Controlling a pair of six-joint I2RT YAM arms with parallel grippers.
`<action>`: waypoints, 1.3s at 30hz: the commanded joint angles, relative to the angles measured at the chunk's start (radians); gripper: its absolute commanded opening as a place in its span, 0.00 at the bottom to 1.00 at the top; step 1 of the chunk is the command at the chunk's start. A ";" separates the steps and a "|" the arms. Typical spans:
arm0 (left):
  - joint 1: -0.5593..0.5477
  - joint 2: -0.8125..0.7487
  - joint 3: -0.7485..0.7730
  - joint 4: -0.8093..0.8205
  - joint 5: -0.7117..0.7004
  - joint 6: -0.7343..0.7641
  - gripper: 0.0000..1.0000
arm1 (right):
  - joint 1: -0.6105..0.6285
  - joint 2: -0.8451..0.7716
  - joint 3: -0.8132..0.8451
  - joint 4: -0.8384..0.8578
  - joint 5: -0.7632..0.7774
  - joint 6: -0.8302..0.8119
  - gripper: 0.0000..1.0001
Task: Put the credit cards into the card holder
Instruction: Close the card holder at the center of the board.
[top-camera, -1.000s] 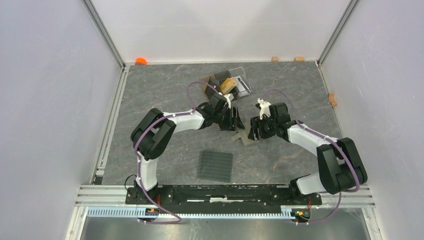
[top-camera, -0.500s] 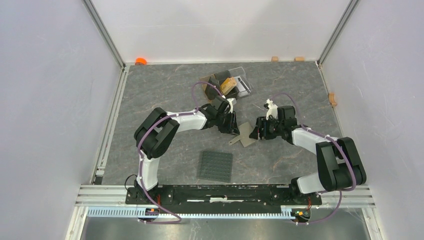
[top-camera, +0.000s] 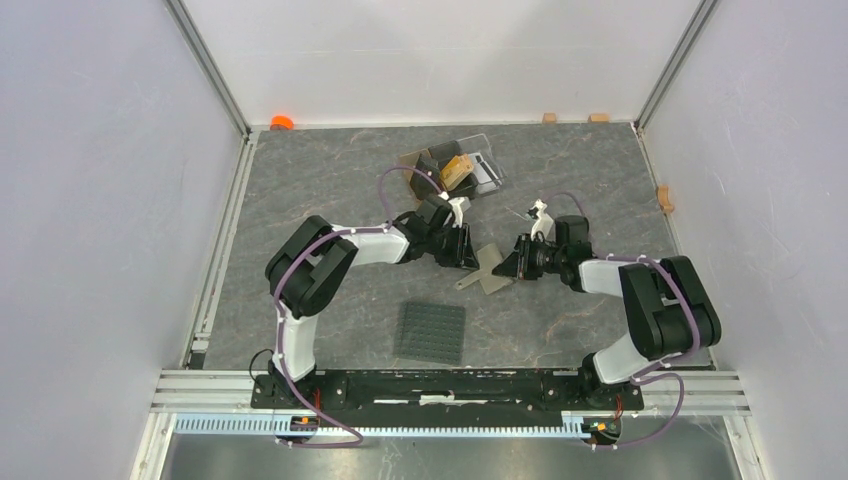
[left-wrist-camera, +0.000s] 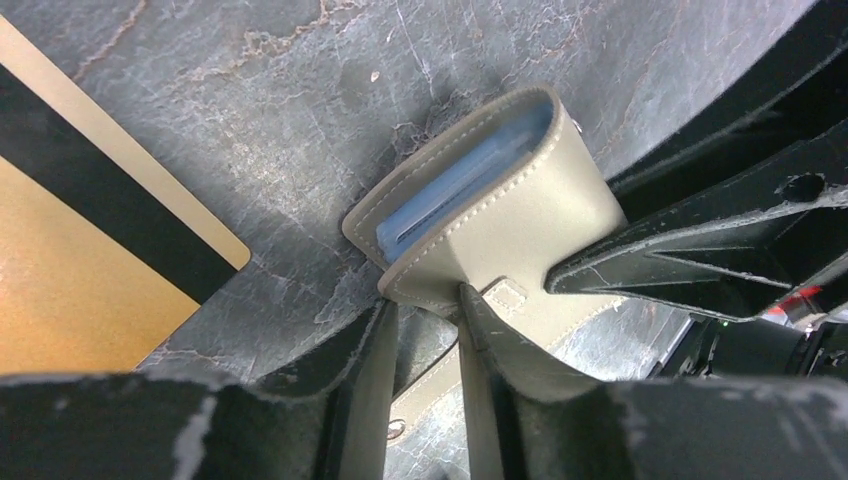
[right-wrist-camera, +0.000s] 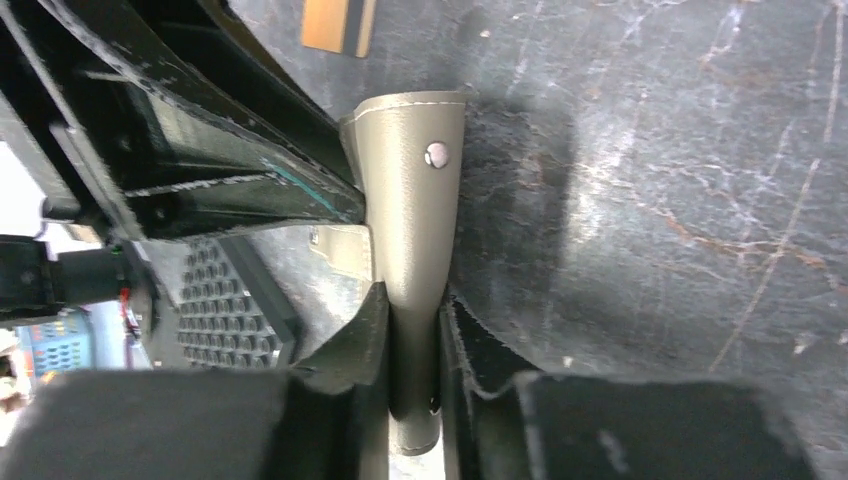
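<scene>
Pinching card holder (top-camera: 491, 270) from one side: left gripper (left-wrist-camera: 425, 308) partly open, right gripper (right-wrist-camera: 412, 300) clamped. Left wrist alone shows bluish pocket (left-wrist-camera: 460, 185); both wrists show gold card (left-wrist-camera: 70, 290); right wrist, snap stud (right-wrist-camera: 436, 154).

There are two arms (top-camera: 350, 245), each ending in one claw: the left gripper (top-camera: 470, 258) and the right gripper (top-camera: 512, 268), two claws in all. Between the claws is one card holder (top-camera: 490, 270), with a single snap stud (right-wrist-camera: 435, 153) showing. One clear stand (top-camera: 478, 160) lies beyond the left claw. The credit cards (top-camera: 458, 168) in and beside it overlap, so at least three show, but the exact count cannot be told. One studded mat (top-camera: 432, 332) lies on the near side of both claws. One orange item (top-camera: 282, 122) and three small tan blocks (top-camera: 549, 117) lie far beyond them.
</scene>
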 joint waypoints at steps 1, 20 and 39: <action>-0.013 -0.027 -0.047 0.048 -0.026 -0.011 0.45 | 0.026 -0.040 0.030 -0.018 0.000 -0.022 0.10; 0.182 -0.600 -0.290 -0.099 -0.111 -0.039 0.86 | 0.356 -0.287 0.392 -0.777 1.371 -0.268 0.00; 0.196 -0.674 -0.442 -0.060 -0.116 -0.106 0.88 | 0.699 -0.077 0.521 -0.763 1.208 -0.083 0.69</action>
